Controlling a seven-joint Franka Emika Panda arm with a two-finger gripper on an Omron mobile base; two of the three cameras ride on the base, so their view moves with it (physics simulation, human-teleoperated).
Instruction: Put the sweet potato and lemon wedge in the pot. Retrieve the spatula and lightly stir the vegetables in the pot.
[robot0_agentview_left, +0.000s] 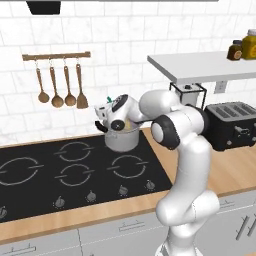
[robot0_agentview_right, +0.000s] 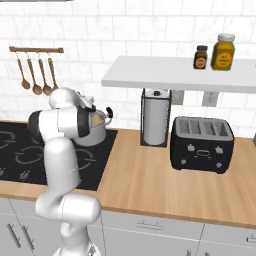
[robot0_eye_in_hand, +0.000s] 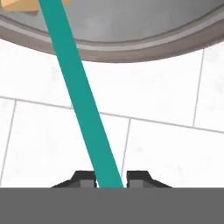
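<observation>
Gripper (robot0_eye_in_hand: 110, 180): fingers nearly together, pinching the flat teal spatula handle (robot0_eye_in_hand: 83, 103) at its near end. Spatula: judged light, stiff, smooth enough to twist; best held flat-faced as here. It runs ahead past the rim into the pot (robot0_eye_in_hand: 131, 43), beside an orange piece (robot0_eye_in_hand: 24, 5), probably sweet potato.

Left base view: you look from behind the arm's left, forward and down over the stove (robot0_agentview_left: 75, 167) toward the tiled wall.
Right base view: from behind its right, taking in worktop (robot0_agentview_right: 165, 185) and toaster (robot0_agentview_right: 201, 144).
Shared: both hold the pot (robot0_agentview_left: 122, 137).
Hand view: close, along the end effector (robot0_eye_in_hand: 110, 179), at the pot's rim.
</observation>
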